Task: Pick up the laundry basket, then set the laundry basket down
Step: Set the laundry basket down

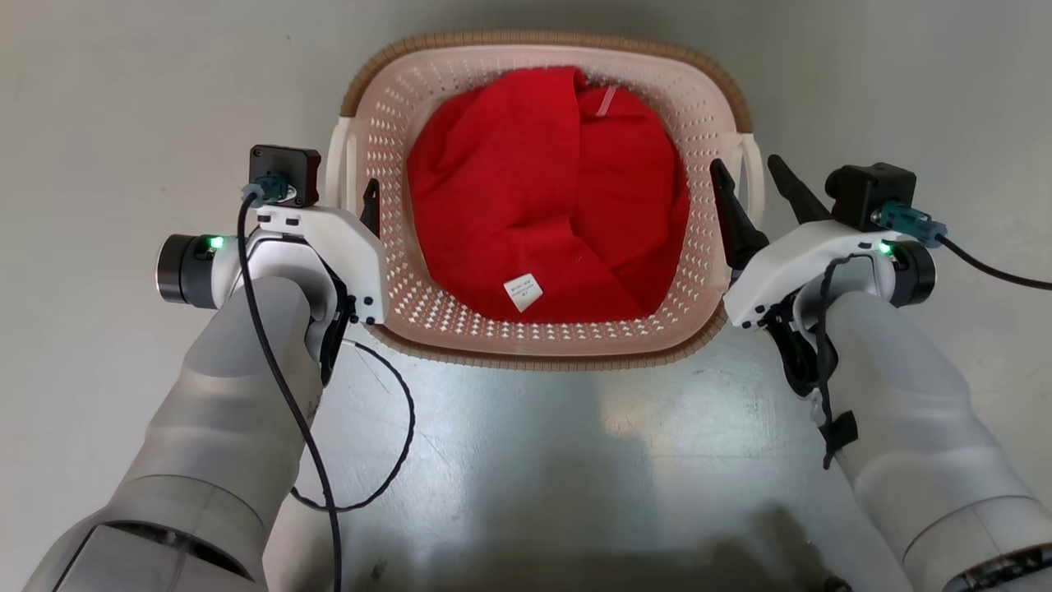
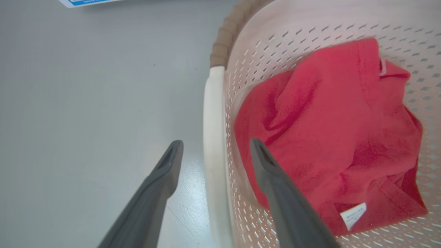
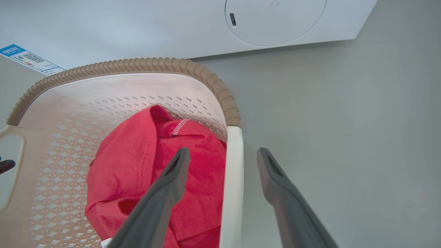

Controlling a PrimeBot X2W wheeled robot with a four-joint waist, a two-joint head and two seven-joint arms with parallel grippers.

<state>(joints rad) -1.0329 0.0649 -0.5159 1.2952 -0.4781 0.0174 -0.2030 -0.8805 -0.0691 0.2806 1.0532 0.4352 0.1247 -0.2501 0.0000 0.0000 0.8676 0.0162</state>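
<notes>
At the left, the left gripper (image 1: 346, 194): fingers spread wide, nothing held, astride the white left handle (image 1: 341, 164) of the laundry basket (image 1: 394, 123), with one finger outside over the floor (image 1: 123, 99) and the other inside the perforated wall. Between the two grippers, the basket itself, by the look of it resting on the floor, long axis seemingly running from one gripper across to the other, red cloth (image 1: 542, 205) heaped inside. At the right, the right gripper (image 1: 745, 164): likewise wide apart and empty, astride the right handle (image 1: 752, 177). Equally near for both arms, a handle apiece. In the head view, both straddles at once. In the wrist views, open space either side of each handle, harder to judge from above. In the right wrist view, also a white washer (image 3: 275, 20) beyond the far rim.
</notes>
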